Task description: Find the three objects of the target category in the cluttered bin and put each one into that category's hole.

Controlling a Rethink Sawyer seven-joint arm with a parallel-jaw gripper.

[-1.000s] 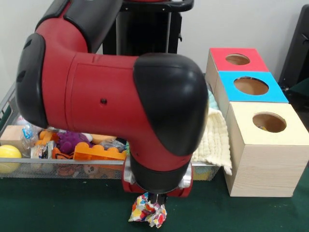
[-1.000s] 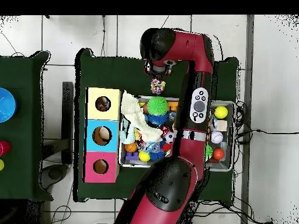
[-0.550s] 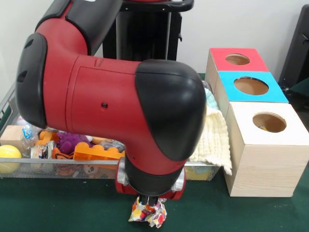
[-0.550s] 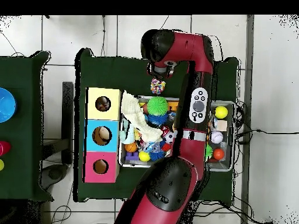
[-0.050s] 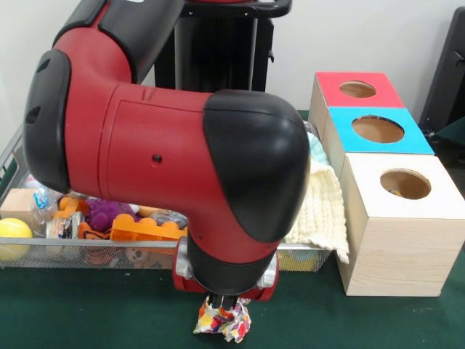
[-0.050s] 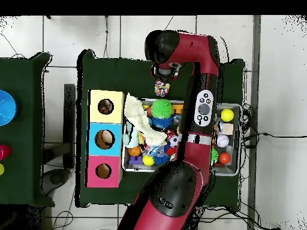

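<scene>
Front view: my gripper (image 5: 224, 305) sits right on top of the crumpled ball (image 5: 222, 322). The ball is bright paper, many colours, on the green table (image 5: 87, 313) just outside the bin (image 5: 87, 254). The fingers show below the wrist and are closed, but I cannot tell if they have the ball. From above, the ball (image 6: 161, 88) lies just past the bin's edge, under the wrist.

I think the step is to grab this ball. To do it well, I want the fingers on both sides of it, low near the table. I should squeeze softly, since paper squashes. Then I lift straight up before going to the boxes (image 5: 392, 182).
</scene>
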